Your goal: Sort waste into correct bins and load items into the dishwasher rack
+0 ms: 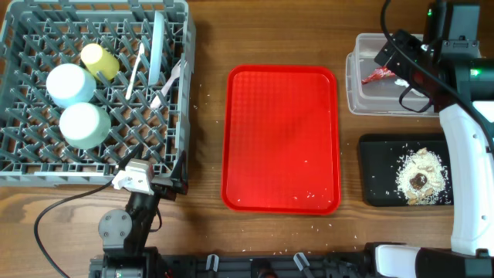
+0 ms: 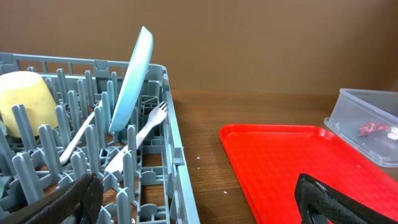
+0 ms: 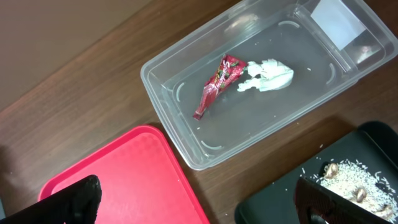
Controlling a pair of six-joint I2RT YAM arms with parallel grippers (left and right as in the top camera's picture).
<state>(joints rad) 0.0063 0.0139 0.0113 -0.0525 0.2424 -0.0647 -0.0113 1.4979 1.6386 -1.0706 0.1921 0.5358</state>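
The grey dishwasher rack (image 1: 23, 166) holds the yellow cup (image 1: 100, 60), light blue bowl (image 1: 69, 83), pale green bowl (image 1: 83, 125), the plate on edge (image 1: 157, 46), the spoon (image 1: 135, 71) and the fork (image 1: 171, 81). My left gripper (image 1: 162, 184) is open and empty at the rack's front right corner (image 2: 177, 155). My left wrist view shows the plate (image 2: 134, 78), cup (image 2: 22, 99) and fork (image 2: 146, 127). My right gripper (image 3: 199, 202) is open and empty above the clear tub (image 3: 180, 137), which holds the red wrapper (image 3: 214, 87) and white tissue (image 3: 267, 74).
The red tray (image 1: 282, 139) lies mid-table with a few pale crumbs near its front edge. The black tray (image 1: 382, 181) at the right front holds brownish scraps with pale crumbs (image 1: 421, 177). The clear tub (image 1: 359, 96) stands behind it. Crumbs dot the wood.
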